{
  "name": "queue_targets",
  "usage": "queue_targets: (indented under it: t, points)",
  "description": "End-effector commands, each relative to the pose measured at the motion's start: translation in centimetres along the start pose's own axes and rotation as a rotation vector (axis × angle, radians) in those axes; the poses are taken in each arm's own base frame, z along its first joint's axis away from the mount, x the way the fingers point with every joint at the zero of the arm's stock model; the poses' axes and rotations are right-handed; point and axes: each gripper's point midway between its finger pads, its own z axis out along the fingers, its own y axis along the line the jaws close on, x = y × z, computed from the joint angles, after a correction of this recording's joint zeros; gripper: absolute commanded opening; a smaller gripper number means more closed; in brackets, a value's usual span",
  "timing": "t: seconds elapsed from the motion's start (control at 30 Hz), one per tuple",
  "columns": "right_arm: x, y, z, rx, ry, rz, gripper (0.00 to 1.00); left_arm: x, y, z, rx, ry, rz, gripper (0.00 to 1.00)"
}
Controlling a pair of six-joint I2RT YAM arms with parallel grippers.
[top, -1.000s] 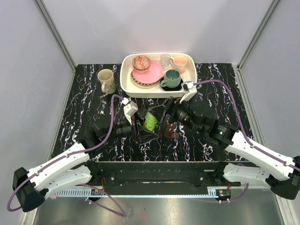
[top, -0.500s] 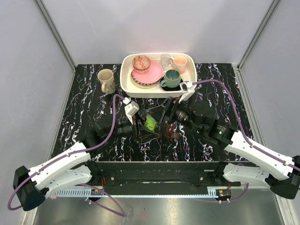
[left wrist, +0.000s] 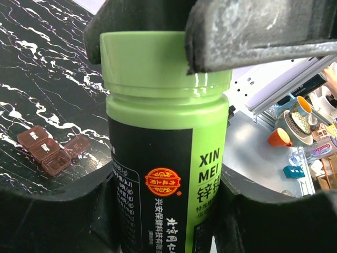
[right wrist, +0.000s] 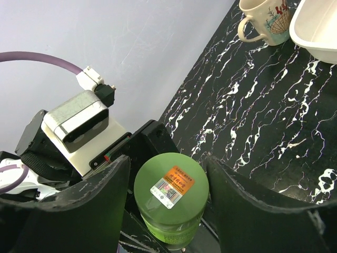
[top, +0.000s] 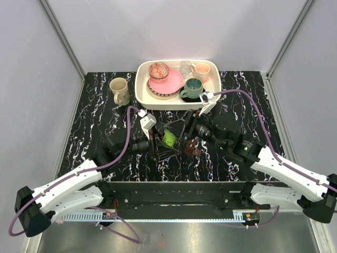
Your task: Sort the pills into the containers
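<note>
My left gripper [top: 166, 143] is shut on a green pill bottle [top: 168, 138] with a black label, holding it upright by the body [left wrist: 163, 132] above the table's middle. My right gripper [right wrist: 169, 203] reaches in from the right. Its open jaws stand on either side of the bottle's green cap [right wrist: 171, 190], with narrow gaps showing. The containers, a small dark-brown case with a row of little compartments [top: 192, 147], lie on the table just right of the bottle. They are also in the left wrist view [left wrist: 50, 153]. No pills show; the bottle is capped.
A white tray [top: 141, 96] of crockery stands at the back, close behind both grippers. A beige mug [top: 120, 90] stands to its left on the black marbled table [top: 247, 105]. The two arms cross the near half.
My right gripper has moved left over the bottle and its jaws have narrowed round the cap. The left gripper and bottle have barely moved.
</note>
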Motion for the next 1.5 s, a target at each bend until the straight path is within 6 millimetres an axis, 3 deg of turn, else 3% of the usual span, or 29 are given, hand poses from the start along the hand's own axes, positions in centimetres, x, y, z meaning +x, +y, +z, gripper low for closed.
queue_targets:
  t: [0.0,0.27,0.67,0.83,0.87,0.97,1.07,1.27,1.47]
  points:
    - [-1.3,2.0,-0.1,-0.062,-0.026,0.005,0.66,-3.6,-1.5,0.2,0.035,-0.102,0.061,0.00]
    - [-0.9,1.9,-0.2,-0.064,-0.010,-0.003,0.72,-3.6,-1.4,0.2,0.029,-0.104,0.056,0.00]
    - [-0.7,2.0,-0.7,-0.081,-0.001,-0.037,0.21,-3.7,-1.9,0.4,0.056,-0.109,0.054,0.00]
    - [-0.5,3.1,-2.3,-0.169,0.010,-0.112,0.05,-3.6,-4.3,-0.1,0.193,-0.116,0.070,0.00]
    - [-0.5,4.2,-2.9,-0.230,0.011,-0.126,0.00,-3.7,-4.7,-0.3,0.213,-0.122,0.075,0.00]
    - [-1.2,6.7,-5.5,-0.388,-0.032,-0.183,0.00,-3.8,-5.9,-0.8,0.278,-0.133,0.095,0.00]
    - [-1.0,7.6,-7.1,-0.461,-0.034,-0.236,0.00,-3.9,-7.2,-1.3,0.349,-0.136,0.114,0.00]
    - [-0.4,8.8,-8.8,-0.560,-0.032,-0.291,0.00,-4.0,-9.5,-1.9,0.485,-0.131,0.124,0.00]
    - [-0.4,9.5,-9.6,-0.620,-0.046,-0.332,0.00,-3.6,-10.0,-2.1,0.518,-0.107,0.125,0.00]
